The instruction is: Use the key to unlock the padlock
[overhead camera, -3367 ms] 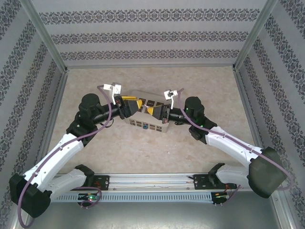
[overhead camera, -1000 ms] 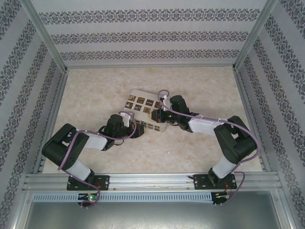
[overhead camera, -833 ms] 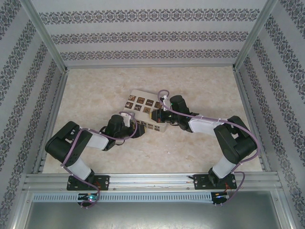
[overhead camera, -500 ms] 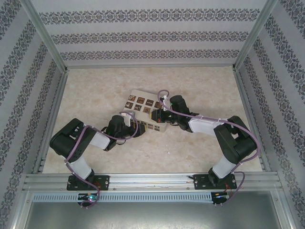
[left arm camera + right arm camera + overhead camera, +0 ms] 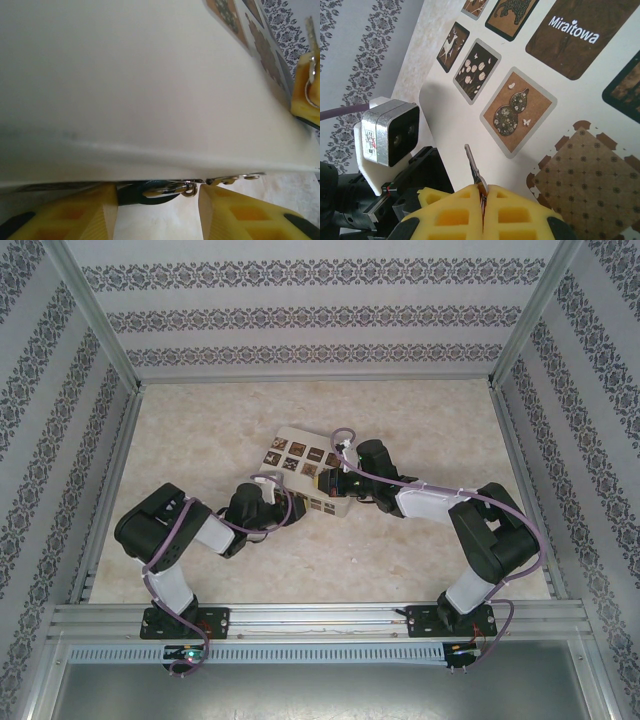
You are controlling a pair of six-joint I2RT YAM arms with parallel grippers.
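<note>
— Grippers first: how do they stand?
— Right gripper [image 5: 482, 192] is pinched tight on the key [image 5: 471, 161]. The bow is buried between the pads [image 5: 450, 212] and the blade pokes out over the top of the box [image 5: 447, 112]. Left gripper [image 5: 157, 199] has its jaws apart, low against the box's near wall.
— And the padlock?
— Padlock [image 5: 134, 194] hangs at the foot of that near wall, right in the gap at the left gripper's tips. It shows a dark body with the thin silver shackle [image 5: 167, 189] beside it. I can't tell whether either pad touches it, and the keyhole is hidden.
— How will it handle?
— My guess is light, hard and slick, and free to swing on its loop, so it'll turn away from any push by the key. Take it by the flat sides of the body, not the shackle, and leave the keyhole end bare. The key looks thin and stiff. Held by so little, it may twist if it goes in crooked.
— Box?
— It sits on the surface [image 5: 420, 420] with a gripper at either side. It's probably light enough to slide if leaned on.
</note>
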